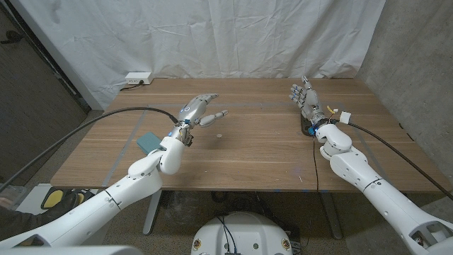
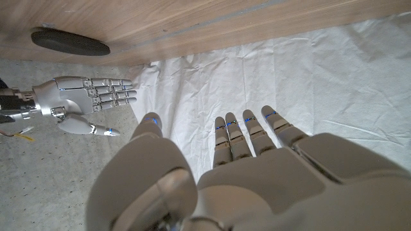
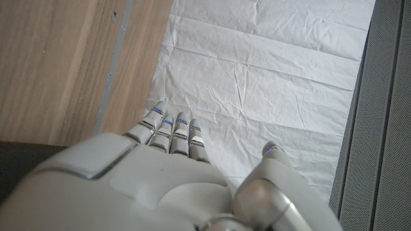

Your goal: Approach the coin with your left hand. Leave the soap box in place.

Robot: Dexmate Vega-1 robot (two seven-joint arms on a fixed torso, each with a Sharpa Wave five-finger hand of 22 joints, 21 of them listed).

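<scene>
On the wooden tabletop the coin lies flat as a small pale disc near the middle, with bare wood all around it. The left hand is raised above the wood just behind and to the left of the coin, its fingers spread and stretched toward the far side while the thumb reaches out toward the coin's side; it holds nothing and is not touching the coin. In the left wrist view that hand shows its palm side, the fingers straight and slightly fanned against the white cloth backdrop. The soap box, a teal rectangular case, rests on the tabletop beside the left forearm, nearer the left edge, apart from the coin; it looks closed and nothing of its contents can be seen. The right hand stands upright on the right side of the tabletop, well apart from the coin, palm turned inward, fingers extended and apart, gripping nothing. The right wrist view shows the palm side of this hand with its fingers close side by side and the thumb off to one side. The same hand appears in the left wrist view, open, near a dark oval object lying on the wood. A white power strip sits at the far left corner of the tabletop.
</scene>
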